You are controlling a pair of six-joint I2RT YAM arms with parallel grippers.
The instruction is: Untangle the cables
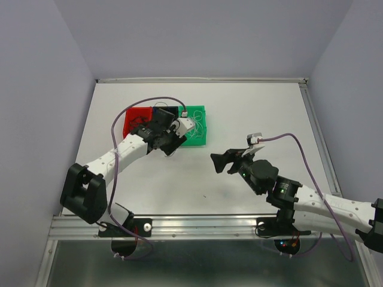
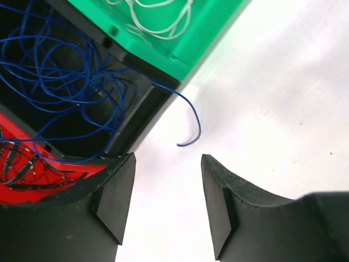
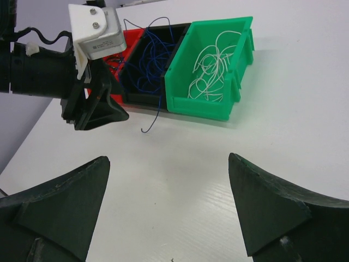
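Three plastic bins sit in a row touching each other, at about 11 o'clock from the middle of the white, matte desk. They are a red bin, a black bin and a green bin, all open-topped boxes with slanted fronts.

The cables are hair-thin and springy, sorted by colour into the bins. The blue cables lie in loose overlapping loops in the black bin. The white cables curl in the green bin. The black cables lie in the red bin, though I cannot count single strands in any bundle. One blue tail spills over the black bin's front edge, right at its corner with the green bin. It ends in a small hook on the desk.

The left gripper hangs at 6 o'clock of the black bin, near that loose tail. Its two fingers are black, wedge-shaped and rough-faced. They are released, with only bare desk between them, and the tail lies just beyond their tips without touching them.

The right gripper hovers at 4 o'clock from the desk's middle, well apart from the bins and pointing at them. Its two black, pointed fingers are spread wide and grasp nothing.
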